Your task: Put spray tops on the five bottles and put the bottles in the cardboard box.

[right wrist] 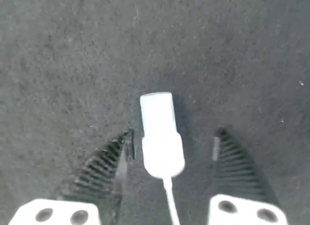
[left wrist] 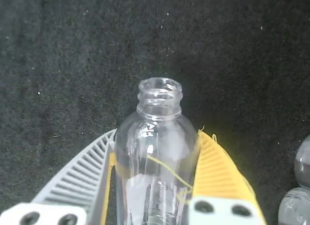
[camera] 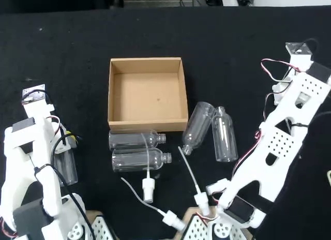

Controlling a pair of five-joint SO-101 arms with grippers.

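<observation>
Step, apparently: first capping. Left end effector (left wrist: 157, 137) clamps bottle (left wrist: 159, 108); right end effector (right wrist: 174, 134) open astride spray top (right wrist: 159, 133). Next, likely: close, lift, align tube.

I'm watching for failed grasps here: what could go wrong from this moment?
1. The spray top sits nearer one finger of the open right gripper; closing may knock it askew.
2. Its long tube must enter the narrow neck of the bottle in the left gripper; it could miss.
</observation>
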